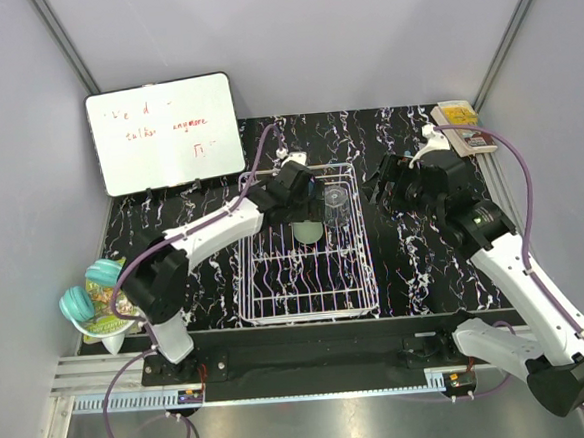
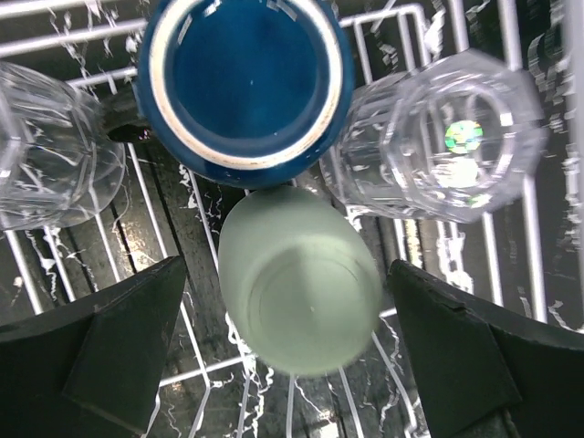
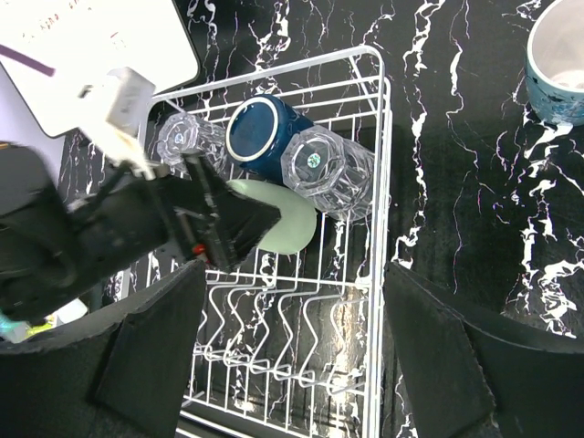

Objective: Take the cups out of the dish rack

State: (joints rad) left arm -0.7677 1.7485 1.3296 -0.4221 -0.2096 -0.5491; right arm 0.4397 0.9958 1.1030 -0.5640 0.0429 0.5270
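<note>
The white wire dish rack (image 1: pixel 307 296) stands mid-table. At its far end lie a dark navy mug (image 2: pixel 245 82), two clear glasses (image 2: pixel 447 146) (image 2: pixel 50 155) and a pale green tumbler (image 2: pixel 301 278). My left gripper (image 2: pixel 287 266) is open, its fingers (image 2: pixel 119 356) either side of the tumbler without touching it; it is over the rack's far end in the top view (image 1: pixel 302 213). My right gripper (image 3: pixel 292 365) is open and empty above the rack's right side. A light blue mug (image 3: pixel 557 59) stands on the table right of the rack.
A whiteboard (image 1: pixel 164 133) leans at the back left. Turquoise ribbed round things (image 1: pixel 82 299) sit on a packet at the left edge. A flat box (image 1: pixel 463 127) lies at the back right corner. Grey walls close in on both sides.
</note>
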